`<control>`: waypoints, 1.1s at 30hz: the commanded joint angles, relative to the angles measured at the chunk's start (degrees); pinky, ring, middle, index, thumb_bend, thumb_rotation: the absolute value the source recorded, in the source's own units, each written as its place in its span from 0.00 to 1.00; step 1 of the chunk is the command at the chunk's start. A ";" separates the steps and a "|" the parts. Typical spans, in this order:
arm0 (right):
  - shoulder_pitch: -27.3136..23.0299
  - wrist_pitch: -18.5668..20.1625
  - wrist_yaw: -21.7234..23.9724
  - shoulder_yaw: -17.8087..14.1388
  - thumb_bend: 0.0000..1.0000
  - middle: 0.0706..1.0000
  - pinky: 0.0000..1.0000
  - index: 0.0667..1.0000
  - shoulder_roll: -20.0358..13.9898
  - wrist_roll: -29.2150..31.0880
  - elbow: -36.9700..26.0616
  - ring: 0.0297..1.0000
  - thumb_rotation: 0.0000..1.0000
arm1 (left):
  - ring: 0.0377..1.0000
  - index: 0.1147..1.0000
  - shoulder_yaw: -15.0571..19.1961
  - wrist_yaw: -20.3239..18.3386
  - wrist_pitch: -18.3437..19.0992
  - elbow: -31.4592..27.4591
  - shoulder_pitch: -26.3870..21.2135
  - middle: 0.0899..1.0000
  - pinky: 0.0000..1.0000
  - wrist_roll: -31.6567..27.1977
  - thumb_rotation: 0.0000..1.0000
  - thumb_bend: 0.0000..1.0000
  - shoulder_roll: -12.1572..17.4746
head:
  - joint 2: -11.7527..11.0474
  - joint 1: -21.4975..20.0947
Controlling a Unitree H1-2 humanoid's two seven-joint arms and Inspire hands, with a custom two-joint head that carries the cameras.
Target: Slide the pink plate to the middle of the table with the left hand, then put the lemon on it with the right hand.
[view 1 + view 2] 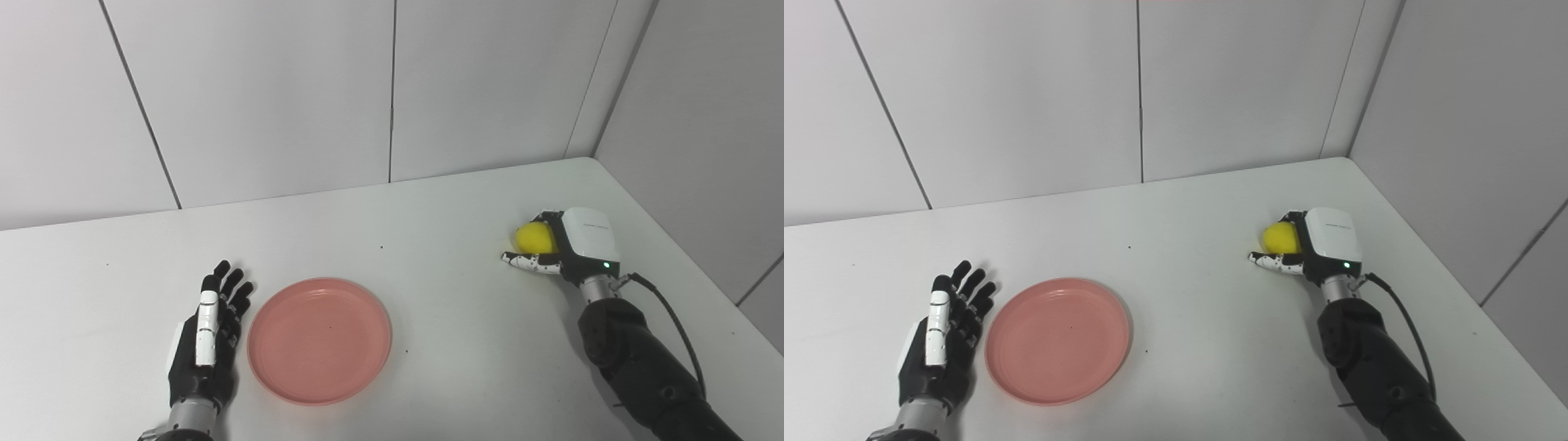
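pink plate (319, 340) bare, lemon (534, 237) – in right robot hand (566, 248)

Lemon (534, 237) half hidden inside right hand (566, 248) (fingers curled round, apparently); both forearms cut by bottom edge.

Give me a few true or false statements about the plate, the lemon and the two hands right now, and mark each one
1. The lemon lies on the pink plate. False: the plate holds nothing, and the lemon is far off to the right, in the right hand.
2. The left hand is flat and open beside the plate's left edge. True.
3. The right hand's fingers are closed around the lemon. True.
4. The left hand is gripping the plate's rim. False: it lies next to the rim, holding nothing.
5. The plate is upside down. False: it sits upright on the table.
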 commanded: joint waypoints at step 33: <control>-0.83 1.15 12.65 0.65 0.54 0.19 0.13 0.26 0.37 -1.30 -23.20 0.16 0.47 | 0.91 0.92 -1.96 1.23 4.01 0.02 1.90 0.94 1.00 -0.10 0.93 0.60 -1.22 | 0.06 4.08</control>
